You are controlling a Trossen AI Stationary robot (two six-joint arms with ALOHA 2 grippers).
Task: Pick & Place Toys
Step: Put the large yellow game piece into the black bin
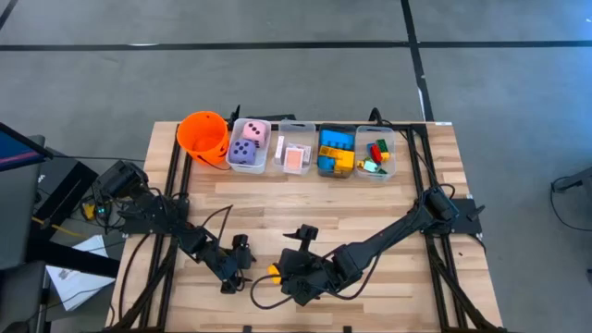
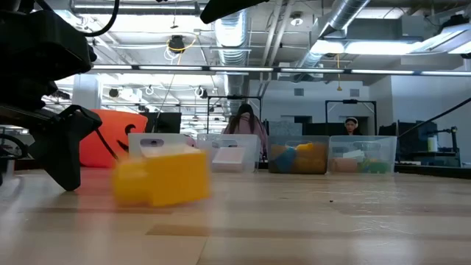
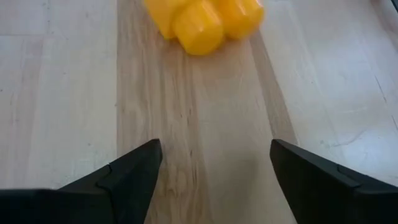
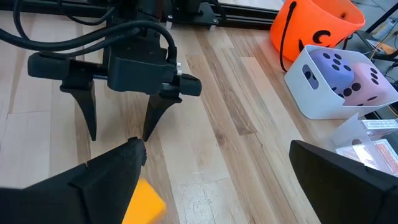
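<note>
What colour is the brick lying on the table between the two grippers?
Yellow. The brick shows best in the left wrist view, lying ahead of the open left gripper.

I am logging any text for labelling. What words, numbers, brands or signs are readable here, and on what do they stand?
No word, brand or number reads clearly.
Purple die: black dots only, no numerals.
Pink die: black dots only.
Orange bucket: black face markings, no lettering.
Pink-backed cards: pattern too small to read.
White papers beside the table: print too small to read.
</note>
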